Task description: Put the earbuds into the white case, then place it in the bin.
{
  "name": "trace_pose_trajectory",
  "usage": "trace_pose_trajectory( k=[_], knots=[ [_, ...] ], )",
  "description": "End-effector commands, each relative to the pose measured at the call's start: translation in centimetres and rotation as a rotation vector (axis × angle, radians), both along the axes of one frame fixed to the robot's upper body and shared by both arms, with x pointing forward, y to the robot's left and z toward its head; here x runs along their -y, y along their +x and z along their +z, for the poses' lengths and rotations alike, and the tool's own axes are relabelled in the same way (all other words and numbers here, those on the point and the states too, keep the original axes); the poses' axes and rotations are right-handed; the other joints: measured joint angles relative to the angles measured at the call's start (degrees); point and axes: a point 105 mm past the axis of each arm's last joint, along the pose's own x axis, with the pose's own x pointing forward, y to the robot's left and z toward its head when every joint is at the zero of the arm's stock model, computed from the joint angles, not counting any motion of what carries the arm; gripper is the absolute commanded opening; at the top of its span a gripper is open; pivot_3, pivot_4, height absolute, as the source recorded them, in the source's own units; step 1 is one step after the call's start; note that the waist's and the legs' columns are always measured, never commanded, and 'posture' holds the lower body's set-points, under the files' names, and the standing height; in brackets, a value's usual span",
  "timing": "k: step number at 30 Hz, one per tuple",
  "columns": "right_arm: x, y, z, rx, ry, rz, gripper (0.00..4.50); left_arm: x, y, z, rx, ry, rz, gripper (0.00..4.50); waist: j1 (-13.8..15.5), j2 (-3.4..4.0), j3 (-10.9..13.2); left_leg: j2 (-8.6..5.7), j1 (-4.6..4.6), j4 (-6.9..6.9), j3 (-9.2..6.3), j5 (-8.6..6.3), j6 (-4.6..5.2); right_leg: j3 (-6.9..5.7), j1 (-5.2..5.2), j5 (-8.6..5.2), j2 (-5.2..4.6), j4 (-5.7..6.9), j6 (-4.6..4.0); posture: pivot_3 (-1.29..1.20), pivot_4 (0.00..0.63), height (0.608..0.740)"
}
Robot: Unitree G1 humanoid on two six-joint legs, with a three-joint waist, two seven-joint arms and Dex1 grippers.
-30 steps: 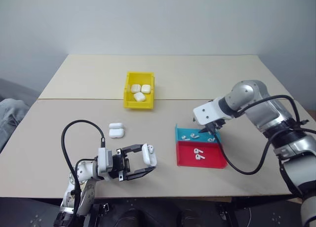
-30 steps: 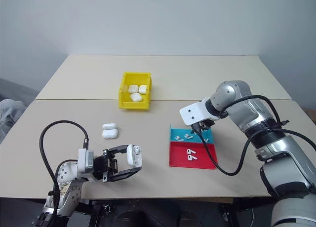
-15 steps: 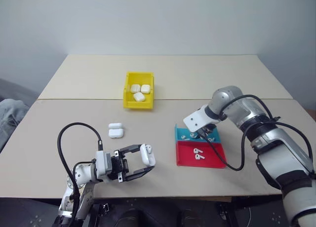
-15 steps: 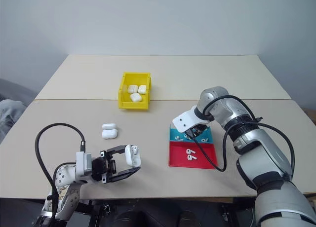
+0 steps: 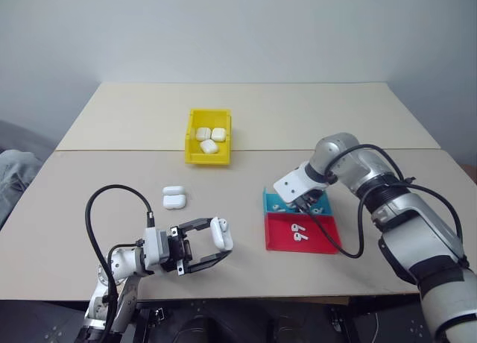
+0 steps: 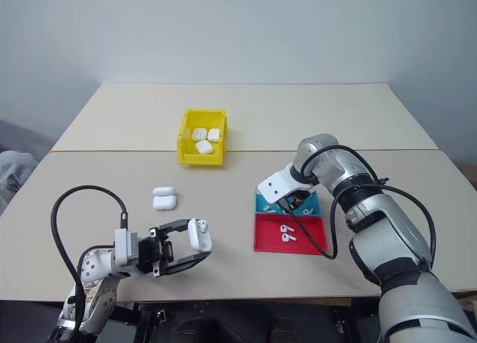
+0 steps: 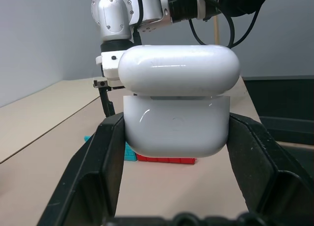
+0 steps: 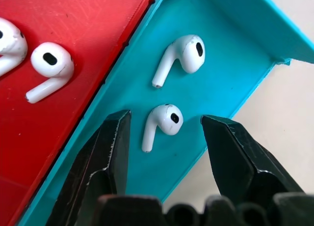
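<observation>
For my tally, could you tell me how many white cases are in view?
5: three in the yellow bin, one on the table with its lid open, one in the left pincer. None seem hidden.

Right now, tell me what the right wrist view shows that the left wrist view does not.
Right wrist view alone: two earbuds in the cyan tray, one earbud lying between the right gripper's open fingers, and more earbuds on the red tray. Left wrist view alone: the white case clamped in the left gripper, lid ajar. Both share the trays and table.
</observation>
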Motion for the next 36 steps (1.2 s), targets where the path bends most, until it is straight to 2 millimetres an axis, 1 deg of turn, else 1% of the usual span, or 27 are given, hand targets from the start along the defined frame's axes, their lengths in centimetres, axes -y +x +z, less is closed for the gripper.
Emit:
trace_pose_trajectory(
  k=[1, 4, 17, 19, 28, 30, 32, 36],
  knots=[
    [0.11, 0.4, 0.77, 0.028, -0.002, -0.006, 2.67, 0.32, -0.32, 0.96, 0.04, -0.004, -0.014, 2.82, -0.01, 0.0, 0.0, 0.0, 0.0, 0.0, 0.0, 0.0, 0.0, 0.0, 0.0, 0.0, 0.0, 0.0, 0.0, 0.0, 0.15, 0.74],
    [0.16, 0.39, 0.65, 0.029, 0.007, -0.004, 2.08, 0.32, -0.33, 1.07, 0.039, -0.004, -0.01, 2.82, 0.0, 0.0, 0.0, 0.0, 0.02, 0.0, 0.0, 0.01, -0.02, 0.0, 0.01, 0.0, 0.0, 0.02, 0.0, 0.0, 0.15, 0.74],
    [0.31, 0.36, 0.5, 0.028, -0.001, -0.001, 2.08, 0.38, -0.06, 1.44, 0.04, -0.004, -0.004, 2.82, -0.01, 0.01, -0.01, 0.01, 0.03, 0.0, 0.0, 0.02, -0.03, 0.0, 0.01, 0.0, 0.0, 0.02, 0.0, 0.0, 0.15, 0.74],
    [0.31, 0.37, 0.45, 0.032, -0.002, 0.002, 1.72, 0.31, 0.0, 1.37, 0.039, -0.003, -0.004, 2.82, -0.01, 0.01, -0.01, 0.01, 0.03, 0.0, 0.0, 0.02, -0.03, 0.0, 0.01, 0.0, 0.0, 0.02, -0.01, 0.0, 0.15, 0.74],
    [0.37, 0.24, 0.14, 0.028, -0.011, 0.007, 1.72, 0.12, 0.18, 0.89, 0.036, 0.0, 0.001, 2.82, -0.01, 0.01, -0.01, 0.0, 0.03, -0.02, 0.01, 0.02, -0.04, 0.0, 0.01, 0.0, 0.0, 0.02, -0.01, 0.0, 0.15, 0.74],
    [0.37, 0.18, 0.06, 0.026, -0.012, 0.01, 1.35, 0.09, 0.18, 0.77, 0.036, 0.001, 0.0, 2.82, 0.0, 0.01, -0.01, 0.0, 0.03, -0.02, 0.01, 0.02, -0.04, 0.0, 0.01, 0.0, 0.0, 0.02, -0.01, 0.0, 0.15, 0.74],
    [0.34, 0.12, 0.02, 0.025, -0.01, 0.013, 0.86, 0.08, 0.17, 0.72, 0.036, 0.001, -0.002, 2.82, -0.01, 0.01, -0.01, 0.0, 0.03, -0.02, 0.01, 0.03, -0.04, 0.0, 0.01, 0.0, 0.0, 0.02, -0.01, 0.0, 0.15, 0.74],
    [0.36, 0.12, -0.01, 0.029, -0.005, 0.008, 0.86, 0.1, 0.15, 0.68, 0.036, 0.0, -0.005, 2.82, -0.01, 0.01, -0.01, 0.01, 0.04, -0.02, 0.01, 0.03, -0.04, 0.0, 0.01, 0.0, 0.0, 0.02, -0.01, 0.0, 0.15, 0.74]
  ],
)
